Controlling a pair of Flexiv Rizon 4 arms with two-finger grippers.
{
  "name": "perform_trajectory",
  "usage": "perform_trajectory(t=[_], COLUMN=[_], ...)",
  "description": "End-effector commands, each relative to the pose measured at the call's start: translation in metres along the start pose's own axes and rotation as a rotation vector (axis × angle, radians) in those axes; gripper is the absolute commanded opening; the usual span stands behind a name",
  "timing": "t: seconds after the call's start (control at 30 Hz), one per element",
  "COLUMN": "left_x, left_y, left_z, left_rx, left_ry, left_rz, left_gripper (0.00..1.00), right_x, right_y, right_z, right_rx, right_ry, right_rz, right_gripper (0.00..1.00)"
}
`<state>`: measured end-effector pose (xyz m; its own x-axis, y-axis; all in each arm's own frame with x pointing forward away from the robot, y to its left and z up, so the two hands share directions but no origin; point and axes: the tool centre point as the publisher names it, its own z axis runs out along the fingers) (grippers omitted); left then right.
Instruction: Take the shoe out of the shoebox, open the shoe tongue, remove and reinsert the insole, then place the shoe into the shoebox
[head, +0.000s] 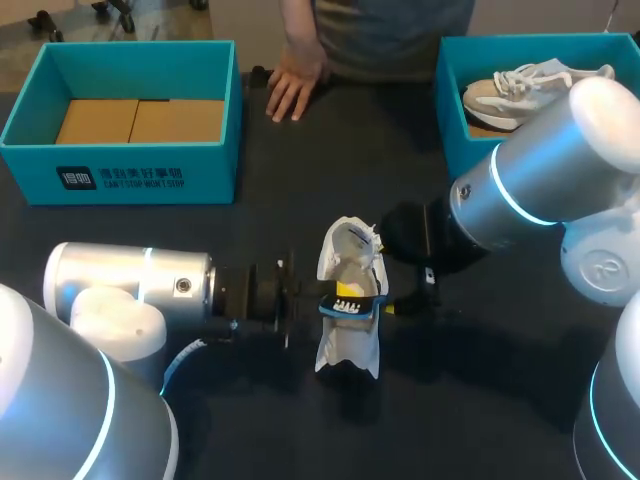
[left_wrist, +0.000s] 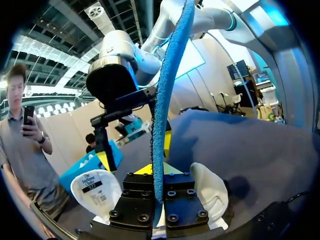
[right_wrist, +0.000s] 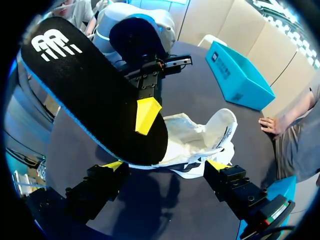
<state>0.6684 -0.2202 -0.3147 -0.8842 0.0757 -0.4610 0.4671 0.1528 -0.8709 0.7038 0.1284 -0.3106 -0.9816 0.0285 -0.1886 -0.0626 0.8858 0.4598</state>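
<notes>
Black insole (right_wrist: 90, 95) pinched in the left hand (left_wrist: 156, 172) over the shoe (head: 350, 345) mid-frame, for reinserting I guess; right hand (right_wrist: 165, 166) gapes around it.

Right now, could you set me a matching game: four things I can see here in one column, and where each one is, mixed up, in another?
Things
1. white shoe with its tongue folded open
2. black foam insole with a blue edge
3. grey sneaker with white laces
4. person's hand

Places
A. inside the blue cardboard shoebox on the right
B. in the middle of the black table
C. resting at the table's far edge
D. pinched in the left gripper

Pairs: 1-B, 2-D, 3-A, 4-C.
</notes>
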Motion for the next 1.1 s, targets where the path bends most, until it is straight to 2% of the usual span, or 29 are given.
perform_trajectory(t=[0.03, 0.6, 0.77, 0.8, 0.83, 1.1], left_x=[0.001, 0.000, 0.000, -0.001, -0.001, -0.008], left_y=[0.009, 0.052, 0.045, 0.043, 0.041, 0.019], left_z=[0.002, 0.011, 0.006, 0.005, 0.003, -0.006], left_rx=[-0.014, -0.114, -0.115, -0.112, -0.110, -0.072], left_ry=[0.010, 0.031, 0.016, 0.011, 0.007, -0.026], left_rz=[-0.003, -0.012, -0.020, -0.023, -0.023, -0.015], left_gripper=[0.00, 0.00, 0.00, 0.21, 0.29, 0.37], right_x=[0.001, 0.001, 0.001, 0.001, 0.001, 0.001], right_y=[0.000, 0.000, 0.000, 0.000, 0.000, 0.000], right_z=[0.001, 0.001, 0.001, 0.001, 0.001, 0.001], right_rx=[0.000, 0.000, 0.000, 0.000, 0.000, 0.000], right_ry=[-0.002, -0.002, -0.002, -0.002, -0.002, -0.002], right_rz=[0.001, 0.001, 0.001, 0.001, 0.001, 0.001], right_gripper=[1.00, 1.00, 1.00, 1.00, 1.00, 1.00])
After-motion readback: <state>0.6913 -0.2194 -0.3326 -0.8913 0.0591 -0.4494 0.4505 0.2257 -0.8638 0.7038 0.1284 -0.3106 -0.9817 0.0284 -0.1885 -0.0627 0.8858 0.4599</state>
